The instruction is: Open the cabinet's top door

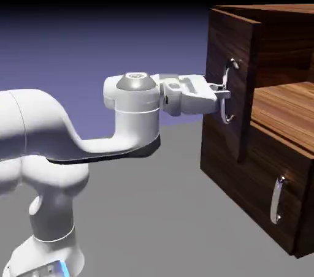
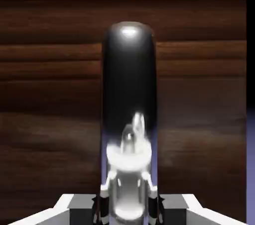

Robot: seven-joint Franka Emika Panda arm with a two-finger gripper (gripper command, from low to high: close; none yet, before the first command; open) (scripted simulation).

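Nearest to us in the hand view, the gripper sits at the bottom edge with its two grey fingertips close on either side of a shiny silver bar, so we read the jaws as pinching the top door's handle, which fills the middle of that view as a tall, dark, reflective shape with a bright glint near its top. Behind it we see only dark wood grain running crosswise, the face of the top door, with a thin strip of violet backdrop along the right edge. In the exterior view, the white arm reaches level toward the right, and the gripper meets the curved silver handle about midway along its height; from this angle the fingers are small and we can only say they appear to be wrapped around the bar. The top door stands pulled out from the cabinet, its front panel well forward of the lower panel, and a lighter wooden floor shows inside the opening behind it. Below, the lower door sits flush and closed, its own silver handle untouched. The grey surface runs beneath the arm and up to the cabinet's foot.
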